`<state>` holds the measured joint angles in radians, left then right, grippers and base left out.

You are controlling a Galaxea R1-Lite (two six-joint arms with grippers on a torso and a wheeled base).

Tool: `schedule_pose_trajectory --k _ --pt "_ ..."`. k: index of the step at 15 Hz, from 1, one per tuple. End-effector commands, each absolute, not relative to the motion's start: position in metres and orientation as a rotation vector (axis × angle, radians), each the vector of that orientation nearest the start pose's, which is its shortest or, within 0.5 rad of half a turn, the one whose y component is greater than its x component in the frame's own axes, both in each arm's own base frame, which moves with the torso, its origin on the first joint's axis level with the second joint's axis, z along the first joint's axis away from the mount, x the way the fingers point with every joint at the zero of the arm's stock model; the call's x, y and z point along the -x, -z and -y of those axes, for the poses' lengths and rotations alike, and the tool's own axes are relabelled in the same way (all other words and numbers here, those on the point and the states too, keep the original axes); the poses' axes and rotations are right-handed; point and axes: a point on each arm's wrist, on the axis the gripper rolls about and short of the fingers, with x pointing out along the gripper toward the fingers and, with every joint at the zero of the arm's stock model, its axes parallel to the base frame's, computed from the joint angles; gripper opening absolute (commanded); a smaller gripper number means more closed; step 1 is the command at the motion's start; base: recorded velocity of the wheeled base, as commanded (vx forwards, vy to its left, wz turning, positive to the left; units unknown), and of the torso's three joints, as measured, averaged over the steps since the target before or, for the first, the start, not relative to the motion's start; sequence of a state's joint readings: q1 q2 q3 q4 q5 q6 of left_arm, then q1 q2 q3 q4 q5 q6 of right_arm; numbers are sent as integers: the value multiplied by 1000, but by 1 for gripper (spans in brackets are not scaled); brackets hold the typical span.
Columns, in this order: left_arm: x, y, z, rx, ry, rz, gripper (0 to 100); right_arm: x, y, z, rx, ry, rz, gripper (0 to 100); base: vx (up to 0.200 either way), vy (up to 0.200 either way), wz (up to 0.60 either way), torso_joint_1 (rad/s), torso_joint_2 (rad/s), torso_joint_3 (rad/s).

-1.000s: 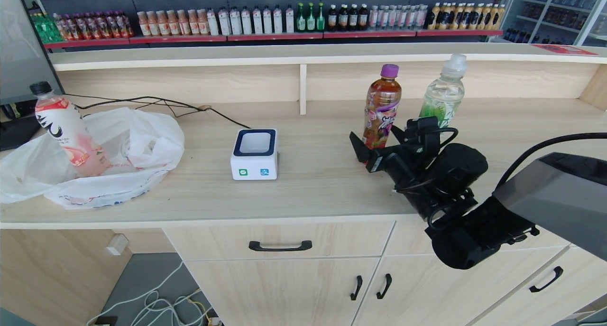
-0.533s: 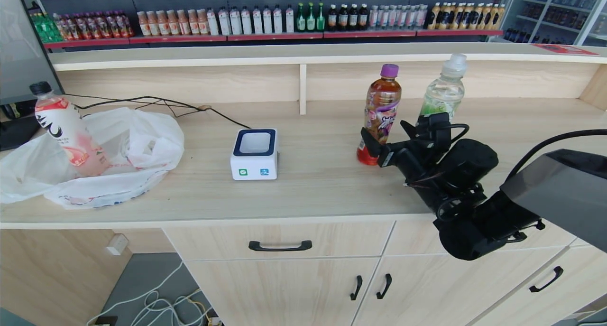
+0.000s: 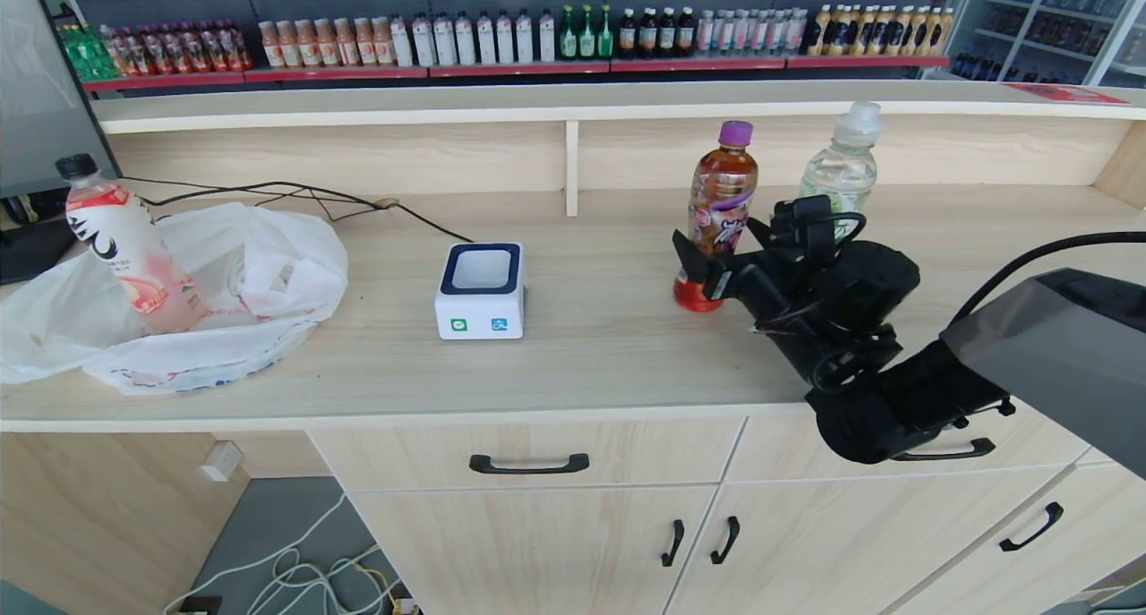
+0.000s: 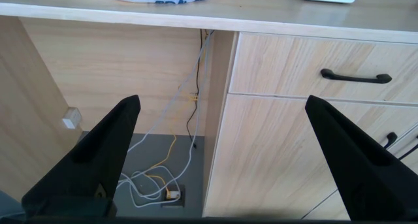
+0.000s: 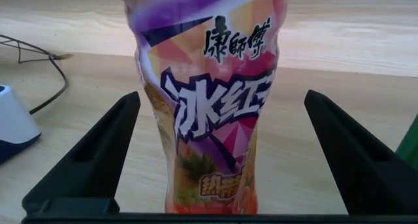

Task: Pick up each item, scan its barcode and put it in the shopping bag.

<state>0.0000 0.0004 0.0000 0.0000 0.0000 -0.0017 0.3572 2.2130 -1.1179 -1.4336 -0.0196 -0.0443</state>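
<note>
Standing upright on the counter [image 3: 591, 355], the tea bottle [image 3: 722, 194] now sits between the right pincer's [image 5: 219, 103] wide-open fingers, which over the last second slid forward to flank its lower half; nothing is gripped yet. Closing looks next, then the scanner [image 3: 482, 290] off to the pincer's left and the shopping bag [image 3: 269, 266] beyond. The left pincer [image 4: 222, 100] hangs open, empty, below the counter edge.

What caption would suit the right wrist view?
Open end effector frames an upright orange drink bottle on the wooden counter.
</note>
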Motion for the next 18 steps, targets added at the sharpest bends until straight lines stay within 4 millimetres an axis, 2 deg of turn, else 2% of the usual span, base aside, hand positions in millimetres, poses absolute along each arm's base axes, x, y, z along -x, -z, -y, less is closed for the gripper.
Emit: schedule_pose_trajectory --k 1,3,11,18 --pt "23 -75 0 3 0 0 100 -400 -161 -150 -24 -326 358 100 0 0 0 0 0 0" --pt "23 -75 0 2 0 0 100 -397 -161 -156 -18 -349 318 100 0 0 0 0 0 0" --pt "23 -75 0 3 0 0 100 -404 -168 -152 -10 -350 274 100 0 0 0 0 0 0" --pt "23 -75 0 3 0 0 100 -415 -184 -158 -11 -353 277 100 0 0 0 0 0 0"
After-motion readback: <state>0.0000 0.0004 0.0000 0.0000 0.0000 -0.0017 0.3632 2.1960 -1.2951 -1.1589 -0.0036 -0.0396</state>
